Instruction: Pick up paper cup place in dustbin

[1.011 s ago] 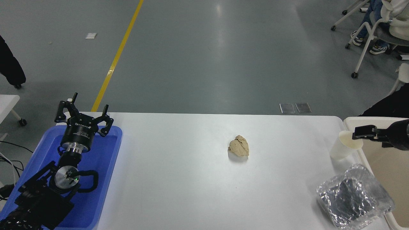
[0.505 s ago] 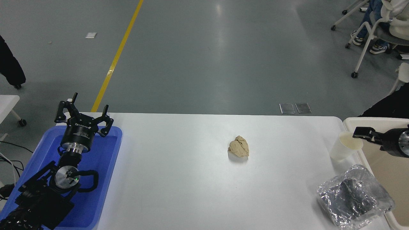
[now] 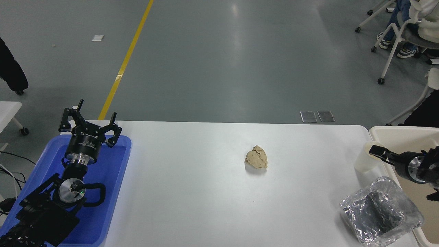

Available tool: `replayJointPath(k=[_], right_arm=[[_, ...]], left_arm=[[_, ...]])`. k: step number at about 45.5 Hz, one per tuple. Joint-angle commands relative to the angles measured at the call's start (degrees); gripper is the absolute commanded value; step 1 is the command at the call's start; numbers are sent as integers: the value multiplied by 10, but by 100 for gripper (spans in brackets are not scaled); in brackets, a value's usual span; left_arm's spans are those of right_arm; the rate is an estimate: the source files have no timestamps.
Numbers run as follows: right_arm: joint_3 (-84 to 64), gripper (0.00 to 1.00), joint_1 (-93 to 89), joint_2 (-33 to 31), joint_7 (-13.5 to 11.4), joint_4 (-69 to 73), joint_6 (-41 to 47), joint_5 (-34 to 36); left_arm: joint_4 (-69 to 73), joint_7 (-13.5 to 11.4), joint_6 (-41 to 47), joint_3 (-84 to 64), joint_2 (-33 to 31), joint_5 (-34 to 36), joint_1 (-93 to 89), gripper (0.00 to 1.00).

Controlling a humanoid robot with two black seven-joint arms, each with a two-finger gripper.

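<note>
The left gripper (image 3: 90,120) is parked at the lower left above the blue tray (image 3: 113,192), its fingers spread and holding nothing; on the white tabletop (image 3: 192,192) a crumpled tan paper ball (image 3: 256,157) lies near the middle, well apart from everything else; further right the paper cup (image 3: 364,161) stands upright near the tabletop's right edge, just beside the rim of the dustbin (image 3: 398,132) and just behind the silver foil tray (image 3: 380,211); the right gripper (image 3: 375,151) comes in from the right edge, over the dustbin, and its dark tip overlaps the cup's rim on the right side. Only one finger shows plainly, so I cannot tell whether this gripper is spread or pinched, nor whether it truly touches the cup. The step in hand seems to be the reach and grasp: the cup is on the tabletop, not yet in the dustbin. The next move likely calls for a firm but gentle hold on the thin wall, then a short lift rightward over the thick rim; a careless nudge could tip the cup.
</note>
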Motion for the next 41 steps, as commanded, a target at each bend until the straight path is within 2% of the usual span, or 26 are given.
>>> replayJointPath(k=[1, 2, 3, 22, 31, 41], right_arm=[[0, 10, -17, 6, 2, -2, -20, 8], [0, 1, -17, 6, 2, -2, -20, 11], [0, 0, -17, 6, 2, -2, -20, 12], [0, 0, 2, 4, 9, 5, -21, 5], [-12, 0, 58, -19, 15, 19, -9, 2], [-51, 0, 207, -100, 10, 158, 34, -101]], left_arm=[[0, 0, 0, 0, 0, 0, 1, 100], [0, 0, 0, 0, 0, 0, 0, 100], [0, 0, 0, 0, 0, 0, 0, 100], [0, 0, 0, 0, 0, 0, 0, 100], [0, 0, 0, 0, 0, 0, 0, 100], [0, 0, 0, 0, 0, 0, 0, 100]])
